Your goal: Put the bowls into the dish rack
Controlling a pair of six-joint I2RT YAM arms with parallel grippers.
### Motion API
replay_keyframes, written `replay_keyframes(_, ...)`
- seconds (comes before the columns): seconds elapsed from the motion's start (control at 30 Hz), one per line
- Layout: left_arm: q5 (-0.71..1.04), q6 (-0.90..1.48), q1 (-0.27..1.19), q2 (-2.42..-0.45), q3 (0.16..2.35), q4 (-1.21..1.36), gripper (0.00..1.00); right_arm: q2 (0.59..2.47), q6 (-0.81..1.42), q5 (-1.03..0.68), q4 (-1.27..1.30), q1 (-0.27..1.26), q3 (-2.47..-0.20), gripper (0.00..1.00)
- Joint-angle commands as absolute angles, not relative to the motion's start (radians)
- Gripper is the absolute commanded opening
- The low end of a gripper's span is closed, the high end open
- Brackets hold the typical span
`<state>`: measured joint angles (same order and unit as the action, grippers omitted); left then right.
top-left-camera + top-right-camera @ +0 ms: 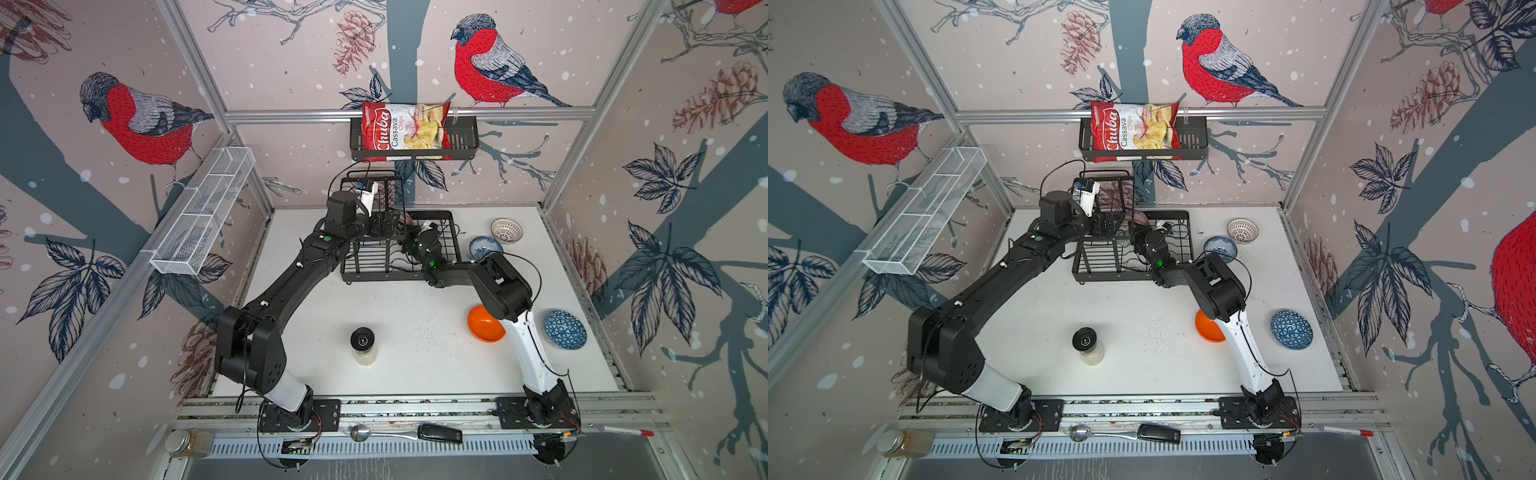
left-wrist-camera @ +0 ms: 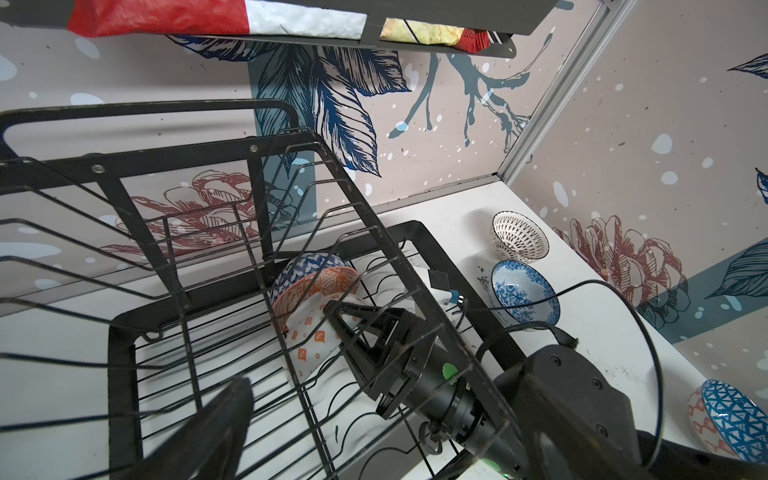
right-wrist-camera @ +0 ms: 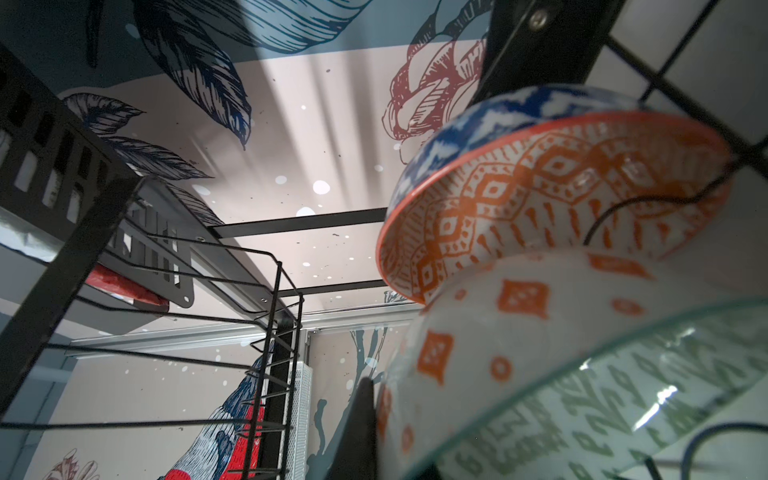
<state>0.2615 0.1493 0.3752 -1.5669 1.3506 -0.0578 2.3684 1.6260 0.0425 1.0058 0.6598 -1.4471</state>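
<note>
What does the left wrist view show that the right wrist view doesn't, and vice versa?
Left wrist only: the whole right gripper clamping the held bowl; the lattice bowl, floral bowl and triangle bowl on the table. Right wrist only: the held bowl's green inside. Both: the patterned orange bowl standing in the dish rack, and the held bowl's outside.

A black wire two-tier dish rack stands upright. In its lower tray two bowls lean on edge, touching: an orange-white patterned bowl, blue outside, and a grey-green patterned bowl, orange diamonds outside. Right of the rack, near to far, all upright: blue-white floral bowl, white brown-lattice bowl, glossy orange bowl, blue-white triangle-patterned bowl.
</note>
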Motion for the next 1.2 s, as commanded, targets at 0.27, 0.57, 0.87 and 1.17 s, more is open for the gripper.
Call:
replay_keyframes(0.27, 0.282, 0.16, 0.379, -1.57, 1.354, -0.04, 0.98, 2.337, 1.705, 0.078, 0.941, 0.678, -1.383, 0.0)
replay_keyframes(0.57, 0.281, 0.158, 0.383, -1.567, 1.353, -0.04, 0.98, 2.308, 1.748, 0.127, 0.902, 0.696, -1.336, 0.03)
replay_keyframes(0.87, 0.278, 0.156, 0.383, -1.568, 1.354, -0.043, 0.98, 2.304, 1.785, 0.13, 0.857, 0.705, -1.338, 0.08)
replay_keyframes(1.17, 0.278, 0.156, 0.388, -1.572, 1.354, -0.043, 0.98, 2.285, 1.843, 0.133, 0.805, 0.713, -1.33, 0.14)
